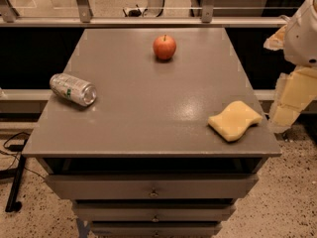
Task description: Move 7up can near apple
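Nearest, under the front edge of the table (148,148), a stack of drawers (152,187). On the front right corner of the top, a yellow sponge (234,120), lying flat, no part of the job.

Just off the right edge, beside that sponge and clear of the top, the end effector (290,100) on its pale arm. Parted or closed: parted wide. Well apart from anything to be moved.

Further back, close to the left edge, the can (73,89), lying on its side with the shiny end turned toward the front right. Touched by nothing. Farthest, at the middle of the back, the apple (164,47), stem up, well apart from the can.

Judged from this: at the very start, with the reach not yet begun.

Next, probably: cross the whole top from right to left, passing above the sponge without dragging it. Come down across the round body of the can, not along it, as likely to roll under a nudge. Close, lift, carry toward the back and middle, and set down just beside the apple without knocking it. Release gently, to keep the can from rolling away.
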`<state>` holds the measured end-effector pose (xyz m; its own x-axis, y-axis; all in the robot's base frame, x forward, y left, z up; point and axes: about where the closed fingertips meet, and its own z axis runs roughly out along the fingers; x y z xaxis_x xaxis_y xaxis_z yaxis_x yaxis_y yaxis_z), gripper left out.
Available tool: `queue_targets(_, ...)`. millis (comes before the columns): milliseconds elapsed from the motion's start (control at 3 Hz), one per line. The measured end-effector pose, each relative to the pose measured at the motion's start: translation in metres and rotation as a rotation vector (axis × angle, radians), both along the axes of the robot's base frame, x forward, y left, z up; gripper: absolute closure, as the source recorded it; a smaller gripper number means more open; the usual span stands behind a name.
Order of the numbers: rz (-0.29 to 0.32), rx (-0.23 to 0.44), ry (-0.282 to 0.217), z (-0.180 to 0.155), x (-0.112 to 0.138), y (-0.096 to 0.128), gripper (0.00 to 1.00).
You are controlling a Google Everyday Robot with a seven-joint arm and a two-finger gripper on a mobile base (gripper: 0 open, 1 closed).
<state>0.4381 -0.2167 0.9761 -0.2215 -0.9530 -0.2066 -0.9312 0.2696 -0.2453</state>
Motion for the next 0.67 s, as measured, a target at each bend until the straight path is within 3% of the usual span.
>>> queue_targets(333, 0.0, 0.0, 0.0, 0.0, 0.0, 0.0, 0.0)
queue_targets(667, 0.018, 0.045, -0.007, -0.008, 0.005, 0.016, 0.0)
